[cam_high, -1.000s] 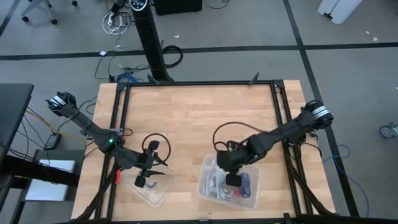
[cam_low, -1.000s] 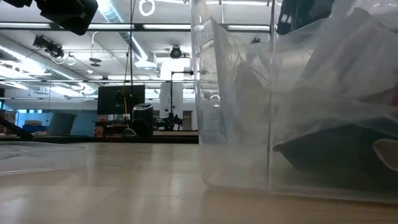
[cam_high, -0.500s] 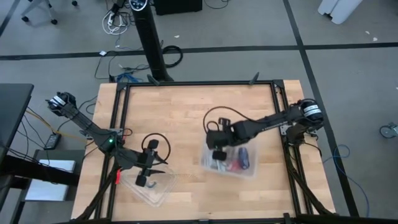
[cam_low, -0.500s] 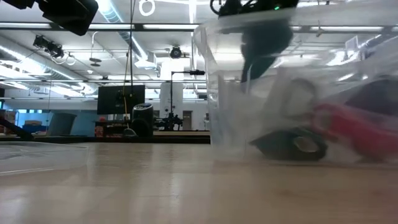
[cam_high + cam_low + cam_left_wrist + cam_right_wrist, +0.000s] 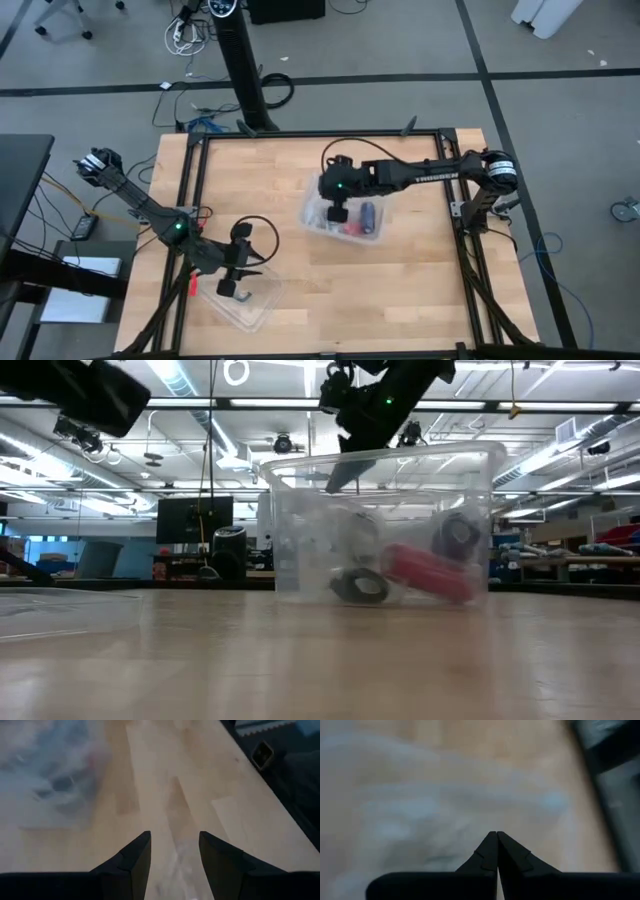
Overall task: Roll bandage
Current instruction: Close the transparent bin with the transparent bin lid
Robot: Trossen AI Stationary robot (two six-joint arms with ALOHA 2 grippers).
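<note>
Fingers of my right gripper [image 5: 338,211] are pressed together tip to tip, as the right wrist view shows, and they sit at the far-left rim of the clear tub [image 5: 312,206], which stands near the middle of the table [image 5: 290,170]. Whether a thin piece of the rim is pinched between them I cannot tell. Inside the tub, the low view shows a dark roll [image 5: 360,586], a red object [image 5: 430,572] and another dark round thing [image 5: 457,538]; from above a blue piece also shows. The bandage I cannot pick out with certainty; the dark roll may be it, but this is only my guess. My left gripper [image 5: 236,278] waits at about 7 o'clock on the table, its fingers [image 5: 131,862] partly open with nothing between them, above a clear plastic lid [image 5: 258,305] lying flat there. In my judgement the task is at its beginning, since nothing brown lies out on the wood. Risk from here is that the light tub tips or slides if I push on its wall, because plastic on smooth wood holds badly. Also, with the tips shut I cannot take anything, so I must open them before reaching in, and I may catch the wrong item among the crowded contents.
</note>
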